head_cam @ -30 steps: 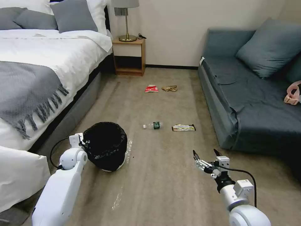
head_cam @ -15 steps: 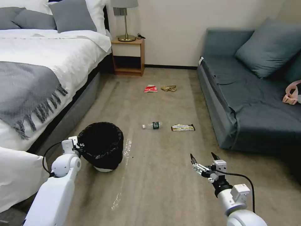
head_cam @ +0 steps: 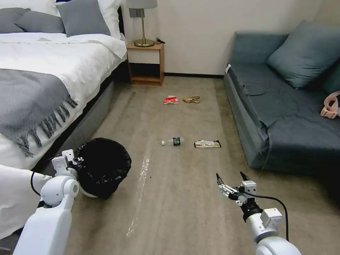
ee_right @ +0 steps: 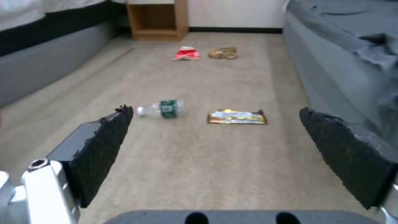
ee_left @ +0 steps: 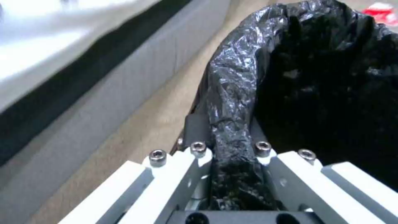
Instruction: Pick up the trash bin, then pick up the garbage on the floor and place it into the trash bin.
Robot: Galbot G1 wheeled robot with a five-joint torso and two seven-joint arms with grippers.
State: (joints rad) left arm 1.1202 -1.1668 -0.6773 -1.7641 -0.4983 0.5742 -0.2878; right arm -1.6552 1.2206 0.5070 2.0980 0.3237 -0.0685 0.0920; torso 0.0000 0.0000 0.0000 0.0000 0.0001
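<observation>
Gripping trash bin (head_cam: 102,166) rim | left end effector (ee_left: 226,146) | bedside

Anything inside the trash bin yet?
The trash bin, gripped at its rim by the left gripper, shows black liner; no litter visible, but its dark bottom is hidden.

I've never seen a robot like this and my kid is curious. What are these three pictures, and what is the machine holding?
It is a wheeled robot with two arms in a bedroom. The wide picture comes from a camera on its head; the other two come from cameras on its wrists. The left gripper is shut on the rim of the trash bin, a bin lined with a black bag, beside the bed. The right gripper hangs open over the carpet, holding nothing. On the floor ahead lie a clear bottle, a yellow-black wrapper, and farther off a red-white snack bag and a brown paper wad.
</observation>
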